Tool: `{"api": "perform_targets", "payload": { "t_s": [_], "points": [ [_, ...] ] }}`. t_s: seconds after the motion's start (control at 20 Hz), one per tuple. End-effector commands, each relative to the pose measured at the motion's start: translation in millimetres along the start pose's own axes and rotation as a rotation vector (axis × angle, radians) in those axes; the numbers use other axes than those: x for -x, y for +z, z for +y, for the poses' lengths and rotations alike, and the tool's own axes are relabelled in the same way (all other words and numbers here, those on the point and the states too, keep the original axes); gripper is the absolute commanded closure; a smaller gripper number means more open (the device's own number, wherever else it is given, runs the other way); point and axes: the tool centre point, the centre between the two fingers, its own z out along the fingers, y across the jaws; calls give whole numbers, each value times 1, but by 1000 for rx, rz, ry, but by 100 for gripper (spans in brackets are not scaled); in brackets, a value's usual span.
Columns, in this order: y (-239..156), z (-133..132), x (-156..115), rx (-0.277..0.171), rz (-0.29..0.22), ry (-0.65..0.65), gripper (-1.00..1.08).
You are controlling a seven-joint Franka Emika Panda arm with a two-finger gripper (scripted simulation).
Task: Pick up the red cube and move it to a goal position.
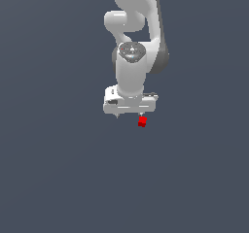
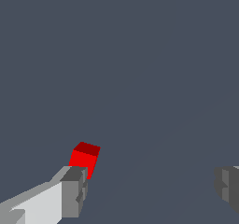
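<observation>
Hovering just over the red cube (image 1: 142,122) with the gripper (image 1: 129,115) spread wide apart. Sitting off-centre though, cube (image 2: 84,159) hugging one finger (image 2: 73,192) instead of lying midway, possibly touching it, hard telling from the wrist view. Needing a sideways nudge first, then dropping straight down and closing evenly so nothing gets knocked away.
</observation>
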Motion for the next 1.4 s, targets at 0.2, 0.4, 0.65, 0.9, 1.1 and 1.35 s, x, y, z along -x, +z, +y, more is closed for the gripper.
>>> {"api": "perform_targets", "payload": {
  "t_s": [0.2, 0.4, 0.65, 0.9, 1.1, 1.35],
  "points": [
    [4, -2, 2, 0, 1, 7, -92],
    [14, -7, 7, 0, 2, 28, -92],
    [38, -19, 18, 0, 6, 74, -92],
    [73, -38, 32, -1, 12, 142, -92],
    [101, -54, 41, -1, 17, 197, -92],
    [128, -70, 48, -1, 21, 247, -92]
  ]
}}
